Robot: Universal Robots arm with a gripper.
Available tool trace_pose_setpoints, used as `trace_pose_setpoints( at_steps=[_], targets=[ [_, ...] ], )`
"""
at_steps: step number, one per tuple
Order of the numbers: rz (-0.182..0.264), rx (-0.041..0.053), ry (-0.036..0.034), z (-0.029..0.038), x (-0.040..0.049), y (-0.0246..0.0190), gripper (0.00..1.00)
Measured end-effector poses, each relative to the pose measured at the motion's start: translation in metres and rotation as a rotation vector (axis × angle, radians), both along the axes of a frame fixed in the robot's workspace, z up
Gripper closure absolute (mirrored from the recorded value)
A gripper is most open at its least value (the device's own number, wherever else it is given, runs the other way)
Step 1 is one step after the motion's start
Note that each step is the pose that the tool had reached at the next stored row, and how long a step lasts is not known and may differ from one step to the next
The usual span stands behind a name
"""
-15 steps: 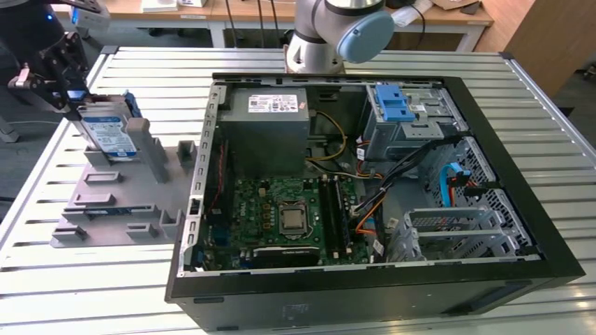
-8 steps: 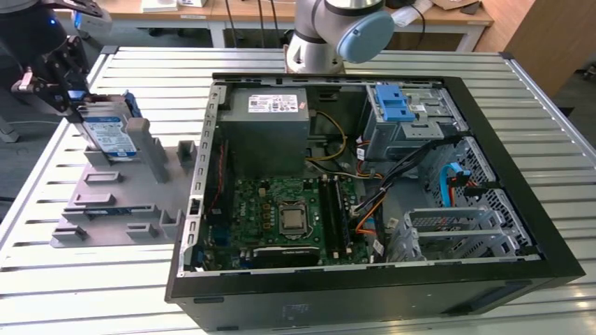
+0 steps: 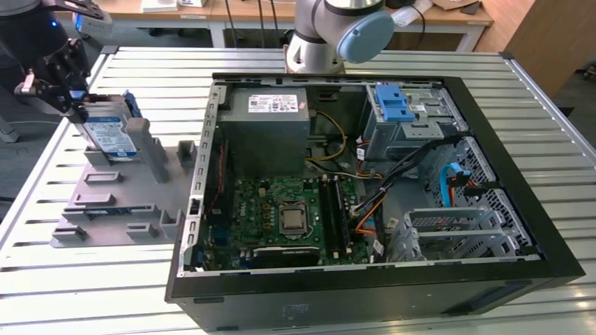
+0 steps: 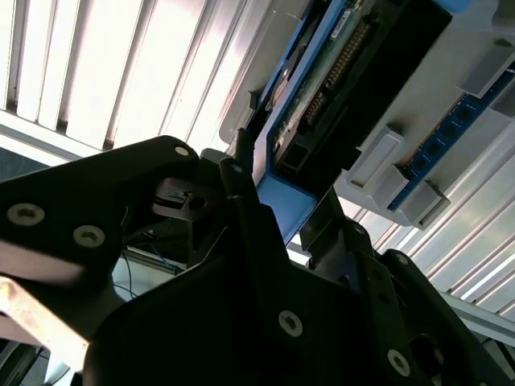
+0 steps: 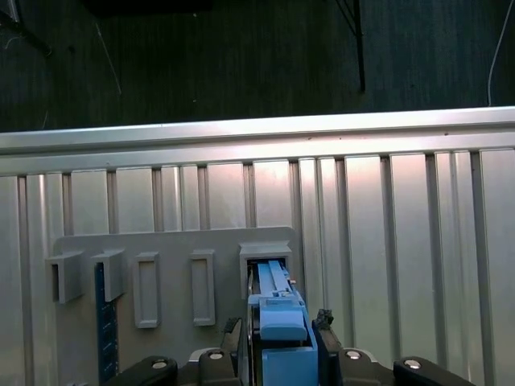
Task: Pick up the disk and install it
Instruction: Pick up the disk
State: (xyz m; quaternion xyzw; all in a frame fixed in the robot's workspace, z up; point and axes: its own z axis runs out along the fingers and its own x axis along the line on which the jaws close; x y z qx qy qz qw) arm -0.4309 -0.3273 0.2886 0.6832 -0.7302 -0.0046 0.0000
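Gripper [image 5: 278,328] clamped across disk [image 3: 110,136] — grip on blue top edge, disk upright in grey fixture [image 3: 112,202].

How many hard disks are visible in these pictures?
1. The disk stands upright in the grey holder at the exterior view's left. The computer case may hide others.

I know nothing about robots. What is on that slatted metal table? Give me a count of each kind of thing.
robot arm: 1
open computer case: 1
grey holder plate: 1
disk, standing in the plate: 1
memory stick, standing in the plate: 1
Total: 5
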Motion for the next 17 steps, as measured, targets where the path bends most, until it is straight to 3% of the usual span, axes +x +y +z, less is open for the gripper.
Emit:
trace_pose_setpoints(
  at_steps=[1,2,9,11,12,17],
  targets=[
    [0.000,0.0001,-0.0002,-0.0001,0.0000,0.0000,0.49],
    [0.000,0.0000,-0.0001,-0.0001,0.0000,0.0000,0.56],
    [0.000,0.0001,-0.0002,-0.0002,0.0000,0.0000,0.56],
    [0.000,0.0001,-0.0003,-0.0002,0.0000,0.0000,0.58],
    [0.000,0.0001,-0.0002,-0.0002,0.0000,0.0000,0.63],
    [0.000,0.0000,-0.0001,-0.0002,0.0000,0.0000,0.63]
  ],
)
